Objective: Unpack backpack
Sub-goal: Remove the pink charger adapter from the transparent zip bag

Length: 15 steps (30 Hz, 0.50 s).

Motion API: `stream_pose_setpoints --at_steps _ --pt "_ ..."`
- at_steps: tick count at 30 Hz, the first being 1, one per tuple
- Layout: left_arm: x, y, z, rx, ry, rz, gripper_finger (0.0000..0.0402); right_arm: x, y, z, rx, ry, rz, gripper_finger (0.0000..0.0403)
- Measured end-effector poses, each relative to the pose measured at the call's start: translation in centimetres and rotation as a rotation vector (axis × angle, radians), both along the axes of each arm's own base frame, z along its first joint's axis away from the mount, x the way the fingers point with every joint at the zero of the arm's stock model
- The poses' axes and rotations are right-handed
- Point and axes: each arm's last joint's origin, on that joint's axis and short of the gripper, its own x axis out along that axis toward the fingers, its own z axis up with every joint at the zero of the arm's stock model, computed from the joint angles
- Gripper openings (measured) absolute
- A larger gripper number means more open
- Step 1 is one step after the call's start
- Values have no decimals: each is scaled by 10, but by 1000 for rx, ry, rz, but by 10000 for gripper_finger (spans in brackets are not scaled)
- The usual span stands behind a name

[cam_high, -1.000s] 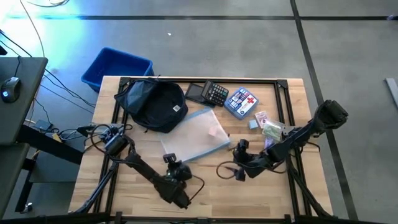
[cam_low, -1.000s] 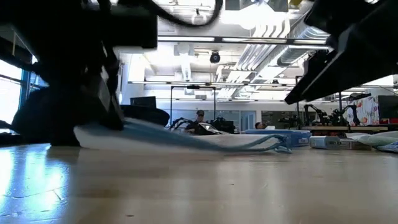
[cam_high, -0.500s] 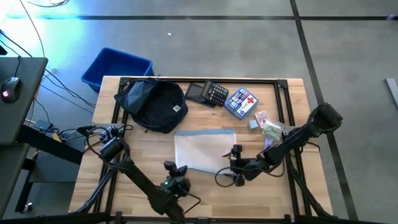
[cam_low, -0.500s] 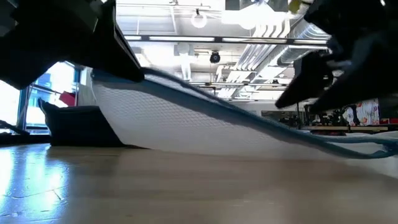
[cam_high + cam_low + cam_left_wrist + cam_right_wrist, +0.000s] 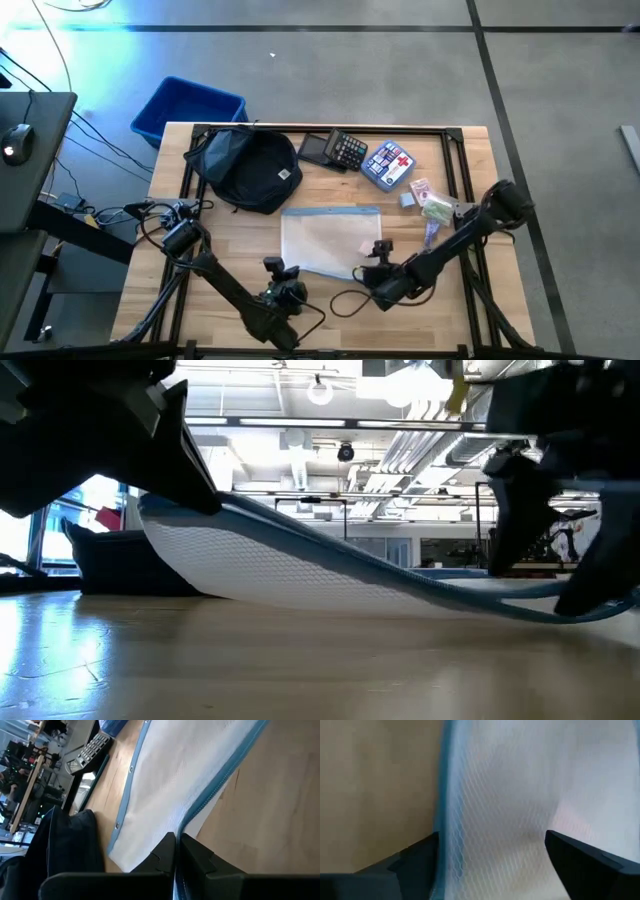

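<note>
- Left wrist view, nearest in: the left hand (image 5: 176, 851) has its two dark fingers pressed together on the blue zipper edge of a white mesh pouch (image 5: 170, 785), pinching it at the corner closest to the robot.
- From above, that left hand (image 5: 283, 292) is over the nearer half of the wooden surface (image 5: 200, 250), at the pouch's (image 5: 330, 240) near left corner.
- The right hand (image 5: 376, 268) is at the pouch's near right corner. Its fingers stand wide apart on either side of the mesh (image 5: 510, 795) in the right wrist view, and whether they touch it cannot be told.
- The low view has the pouch (image 5: 300, 565) lifted on the picture's left side under the dark left arm and sloping down to the surface (image 5: 300, 670) toward the right.
- The pouch is in the middle of the surface, blue trim on its far edge.
- Off to the right, near the right arm's elbow, a few small packets (image 5: 430, 205) are bunched together.
- Farther back on the left rests the backpack (image 5: 250, 168), dark and rounded with a small white label, well apart from both hands.
- Along the far edge, right of the backpack, lie a calculator (image 5: 340, 150) and then a blue first-aid pouch (image 5: 390, 163) with a red cross.
- Beyond the surface's far left corner, a bright blue bin (image 5: 187, 108) stands on the floor.
</note>
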Motion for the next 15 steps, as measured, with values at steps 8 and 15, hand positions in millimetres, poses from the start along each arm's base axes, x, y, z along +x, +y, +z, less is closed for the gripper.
stream_pose_setpoints --at_steps 8,15 --pt "-3 -3 0 4 11 -15 0 2 -7 -4 -78 -12 -38 143" --pt "-6 -11 3 30 60 -81 20 6 -7 8 -192 -71 -77 12"
